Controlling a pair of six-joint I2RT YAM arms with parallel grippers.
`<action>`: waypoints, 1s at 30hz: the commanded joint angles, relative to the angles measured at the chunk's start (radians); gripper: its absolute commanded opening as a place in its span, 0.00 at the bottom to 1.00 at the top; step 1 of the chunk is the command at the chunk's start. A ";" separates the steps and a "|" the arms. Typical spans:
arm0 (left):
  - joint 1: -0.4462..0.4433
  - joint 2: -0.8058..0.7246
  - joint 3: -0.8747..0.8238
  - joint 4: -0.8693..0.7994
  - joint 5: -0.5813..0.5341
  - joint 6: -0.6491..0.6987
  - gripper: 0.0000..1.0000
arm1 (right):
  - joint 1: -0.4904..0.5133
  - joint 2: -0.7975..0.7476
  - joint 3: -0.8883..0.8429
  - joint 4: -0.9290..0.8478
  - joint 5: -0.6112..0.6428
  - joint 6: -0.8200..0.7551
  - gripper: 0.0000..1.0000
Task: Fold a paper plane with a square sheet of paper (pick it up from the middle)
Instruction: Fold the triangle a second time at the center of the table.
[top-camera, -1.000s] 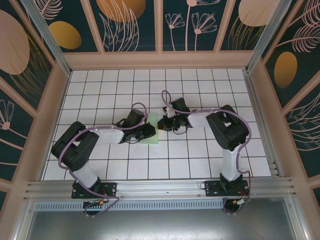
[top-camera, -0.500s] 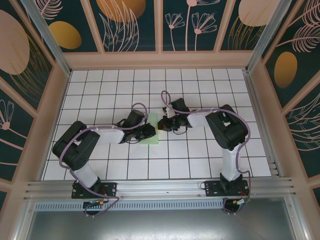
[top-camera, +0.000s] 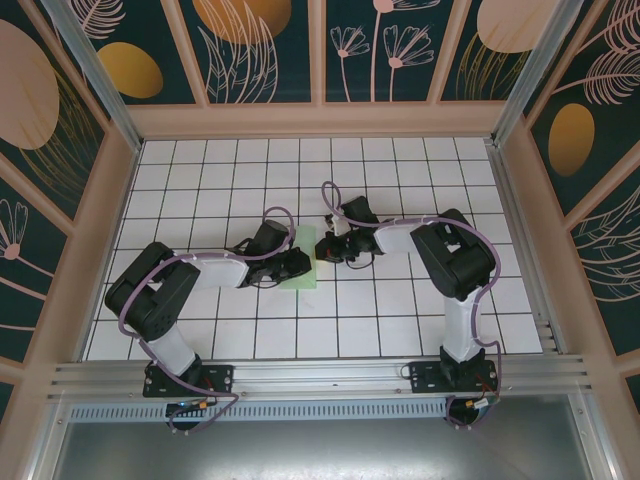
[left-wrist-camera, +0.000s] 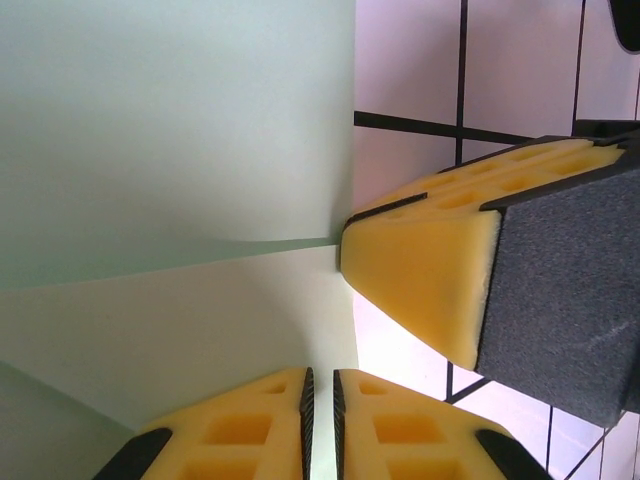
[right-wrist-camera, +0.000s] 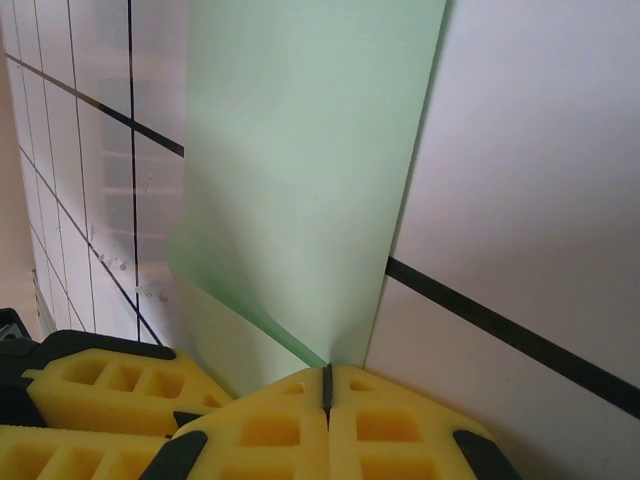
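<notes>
Fingers of the left gripper (top-camera: 292, 266) were seen slightly apart over the square sheet of paper (top-camera: 305, 274). The pale green sheet was laid mid-tabletop (top-camera: 400, 320) between both arms, partly folded over, with one layer bowed up. At its right edge, the right gripper (top-camera: 322, 247) was clenched on a curled fold.
</notes>
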 joint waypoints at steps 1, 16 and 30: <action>0.004 0.010 -0.014 0.010 0.021 -0.016 0.18 | 0.003 0.028 0.029 -0.018 -0.010 -0.026 0.05; 0.005 0.047 -0.012 0.010 0.026 -0.015 0.18 | 0.004 0.032 0.029 -0.027 0.002 -0.028 0.05; 0.004 0.058 -0.026 -0.062 -0.038 -0.068 0.16 | -0.013 -0.069 0.032 -0.064 0.078 0.005 0.20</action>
